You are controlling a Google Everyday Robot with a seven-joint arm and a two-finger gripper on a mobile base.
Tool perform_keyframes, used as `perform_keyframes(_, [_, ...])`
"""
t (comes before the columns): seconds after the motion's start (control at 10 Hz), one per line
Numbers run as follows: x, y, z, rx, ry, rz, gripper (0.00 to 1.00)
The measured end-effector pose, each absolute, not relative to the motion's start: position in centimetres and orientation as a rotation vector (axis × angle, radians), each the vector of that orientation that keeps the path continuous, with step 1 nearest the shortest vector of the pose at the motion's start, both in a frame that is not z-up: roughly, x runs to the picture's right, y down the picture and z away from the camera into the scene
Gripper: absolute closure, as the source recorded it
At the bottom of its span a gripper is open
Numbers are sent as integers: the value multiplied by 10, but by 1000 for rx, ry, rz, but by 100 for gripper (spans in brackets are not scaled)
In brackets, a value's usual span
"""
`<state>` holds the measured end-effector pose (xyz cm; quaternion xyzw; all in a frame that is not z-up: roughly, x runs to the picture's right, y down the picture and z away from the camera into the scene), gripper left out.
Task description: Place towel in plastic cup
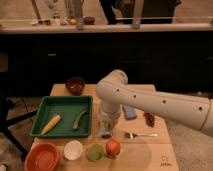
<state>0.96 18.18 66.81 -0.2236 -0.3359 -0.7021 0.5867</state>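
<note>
Since the gripper (105, 125) hangs well above the table, just beside the tray (61, 100), with its fingers clenched and no cloth plainly caught between them, it may only arrive empty at the cup (95, 151).

Two bowls (75, 85) (42, 157), two cups (73, 149) (95, 151), one tray (65, 107)

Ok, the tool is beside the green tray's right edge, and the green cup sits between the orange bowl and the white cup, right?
No: the camera view shows the green cup between the white cup and the round fruit. The tool is indeed beside the green tray, at its right edge.
</note>
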Motion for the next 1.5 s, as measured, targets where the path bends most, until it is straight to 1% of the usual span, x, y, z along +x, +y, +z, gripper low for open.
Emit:
perform_keyframes(0.1, [1, 191, 664, -517, -801, -1643, 100])
perform_keyframes(0.8, [-1, 191, 664, -519, -809, -1649, 100])
perform_keyframes(1.0, [-17, 194, 662, -521, -836, -1696, 100])
perform_keyframes(1.5, [-45, 224, 645, -553, -886, -1798, 100])
